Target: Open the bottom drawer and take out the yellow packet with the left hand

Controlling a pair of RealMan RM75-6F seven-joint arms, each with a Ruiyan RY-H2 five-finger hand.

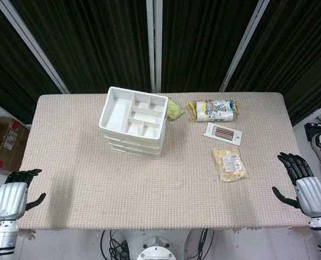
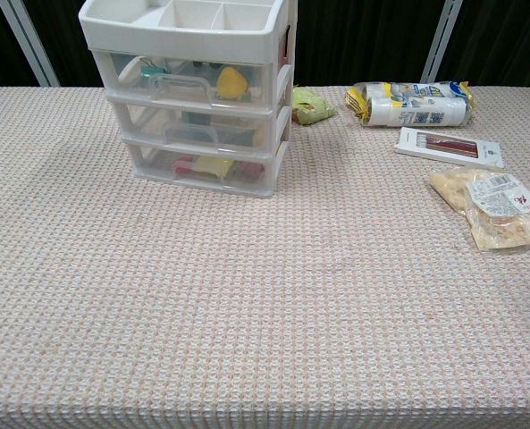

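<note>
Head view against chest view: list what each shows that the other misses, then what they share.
Only the head view shows the left hand and right hand, both off the table edges and holding nothing, and the cardboard box on the floor.

Only the chest view shows the drawer fronts, all closed, with the yellow packet lying in the bottom drawer.

Both show the white drawer unit with its tray top, the green packet behind it, the yellow-and-blue roll pack, the flat pencil box, the bag of pale snacks and the woven tablecloth.
</note>
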